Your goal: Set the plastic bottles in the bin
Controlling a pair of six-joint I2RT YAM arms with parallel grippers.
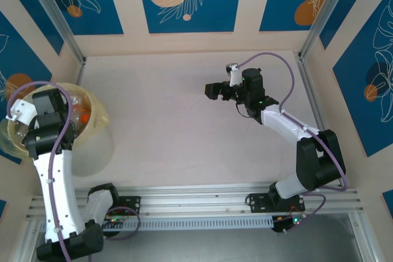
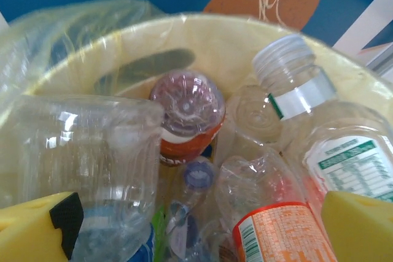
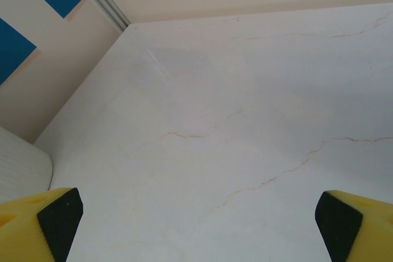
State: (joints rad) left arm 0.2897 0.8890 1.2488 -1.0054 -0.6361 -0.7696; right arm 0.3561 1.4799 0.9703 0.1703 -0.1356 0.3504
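Observation:
Several plastic bottles lie heaped inside the bin [image 2: 202, 35], a pale yellow bucket at the table's left edge [image 1: 100, 115]. Among them are an upturned red-labelled bottle [image 2: 187, 111], a white-capped bottle with a green label [image 2: 295, 81], an orange-labelled one [image 2: 282, 231] and a big clear one [image 2: 86, 151]. My left gripper [image 2: 196, 237] hangs open directly above the heap [image 1: 61, 107], holding nothing. Far to the right, my right gripper [image 1: 212, 90] stands open over bare table [image 3: 199, 231], its yellow fingertips [image 3: 37, 225] wide apart.
A thin translucent plastic sheet [image 2: 73, 23] drapes over the bin's far left rim. The pale marbled table [image 1: 184, 127] is walled in by blue-patterned panels, with metal posts [image 1: 316, 19] in the back corners. An aluminium rail [image 1: 202, 197] runs along the near edge.

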